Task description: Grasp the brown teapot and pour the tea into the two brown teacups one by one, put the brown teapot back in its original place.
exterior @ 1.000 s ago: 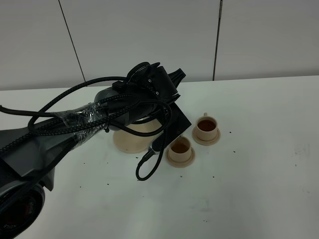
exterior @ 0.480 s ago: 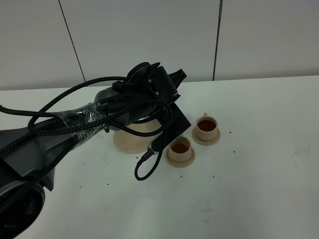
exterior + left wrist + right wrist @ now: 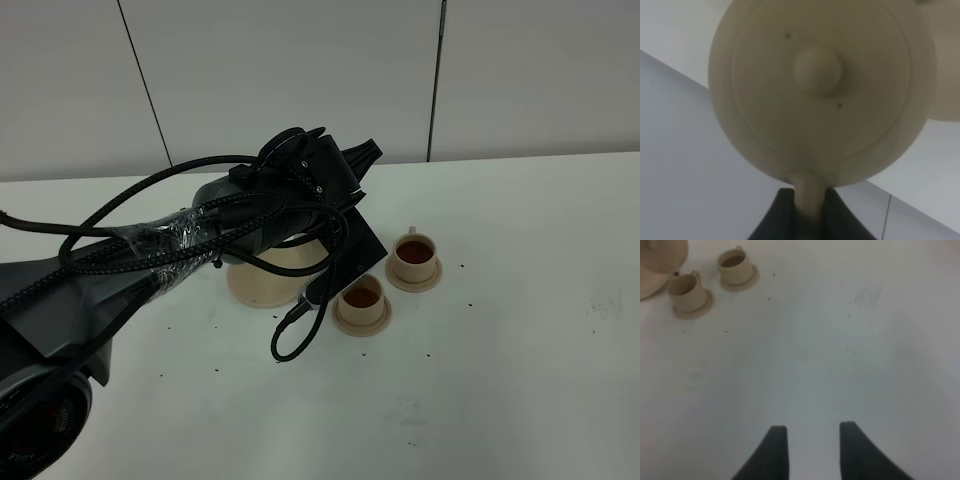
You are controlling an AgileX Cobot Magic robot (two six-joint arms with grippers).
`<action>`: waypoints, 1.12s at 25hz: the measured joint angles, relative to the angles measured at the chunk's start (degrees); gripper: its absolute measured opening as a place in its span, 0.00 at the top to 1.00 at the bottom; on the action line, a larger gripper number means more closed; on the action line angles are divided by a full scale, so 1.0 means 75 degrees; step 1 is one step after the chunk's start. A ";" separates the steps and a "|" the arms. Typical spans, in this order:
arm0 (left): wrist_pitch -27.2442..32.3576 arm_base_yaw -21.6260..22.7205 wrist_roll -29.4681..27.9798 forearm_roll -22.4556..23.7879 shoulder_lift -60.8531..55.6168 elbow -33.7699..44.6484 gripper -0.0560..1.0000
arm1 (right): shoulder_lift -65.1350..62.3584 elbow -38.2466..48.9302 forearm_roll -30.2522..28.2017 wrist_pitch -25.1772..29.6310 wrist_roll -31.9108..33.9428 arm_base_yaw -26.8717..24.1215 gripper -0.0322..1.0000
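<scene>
In the left wrist view the brown teapot (image 3: pixel 818 70) fills the frame, lid and knob facing the camera. My left gripper (image 3: pixel 807 205) is shut on its loop handle. Part of the large saucer (image 3: pixel 946 75) shows behind it. In the exterior view the left arm (image 3: pixel 300 190) hides the teapot and hangs over the large saucer (image 3: pixel 255 285). The two brown teacups stand on their small saucers to its right, the near one (image 3: pixel 362 297) and the far one (image 3: pixel 413 252), both holding brown tea. My right gripper (image 3: pixel 812 450) is open and empty over bare table, far from the cups (image 3: pixel 687 290) (image 3: pixel 735 262).
The white table (image 3: pixel 500 380) carries small dark specks around the cups. A cable loop (image 3: pixel 290 340) hangs from the left arm close to the near cup. A grey panelled wall (image 3: pixel 300 70) stands behind the table.
The left arm's wrist has shifted very slightly to the right over the large saucer. The cups and the right gripper have not moved.
</scene>
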 joint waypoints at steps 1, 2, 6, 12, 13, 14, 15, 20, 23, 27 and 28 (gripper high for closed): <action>0.0000 0.0000 0.0000 0.0000 0.0000 0.0000 0.79 | 0.0000 0.0000 0.0000 0.0000 0.0000 0.0000 0.73; 0.0000 0.0000 0.0000 0.0000 0.0000 0.0000 0.79 | 0.0000 0.0000 0.0000 0.0000 0.0000 0.0000 0.73; -0.0012 0.0000 0.0024 0.0000 0.0000 0.0000 0.79 | 0.0000 0.0000 0.0000 0.0000 0.0000 0.0000 0.73; -0.0033 0.0000 0.0032 0.0012 0.0000 0.0000 0.79 | 0.0000 0.0000 0.0000 0.0000 0.0000 0.0000 0.73; -0.0033 0.0000 0.0032 0.0012 0.0000 0.0000 0.79 | 0.0000 0.0000 0.0000 0.0000 0.0000 0.0000 0.73; -0.0033 0.0000 0.0040 0.0012 0.0000 0.0000 0.79 | 0.0000 0.0000 0.0000 0.0000 0.0000 0.0000 0.73; -0.0033 0.0000 0.0040 0.0019 0.0000 0.0000 0.79 | 0.0000 0.0000 0.0000 0.0000 0.0000 0.0000 0.73; -0.0033 0.0000 0.0159 0.0018 0.0000 0.0000 0.79 | 0.0000 0.0000 0.0000 0.0000 0.0000 0.0000 0.73; -0.0033 0.0000 0.0194 0.0018 0.0000 0.0000 0.79 | 0.0000 0.0000 0.0000 0.0000 0.0000 0.0000 0.73; -0.0056 0.0000 0.0194 0.0137 0.0000 0.0000 0.79 | 0.0000 0.0000 0.0000 0.0000 0.0000 0.0000 0.73; -0.0056 0.0000 0.0201 0.0165 0.0000 0.0000 0.79 | 0.0000 0.0000 0.0000 0.0000 0.0000 0.0000 0.73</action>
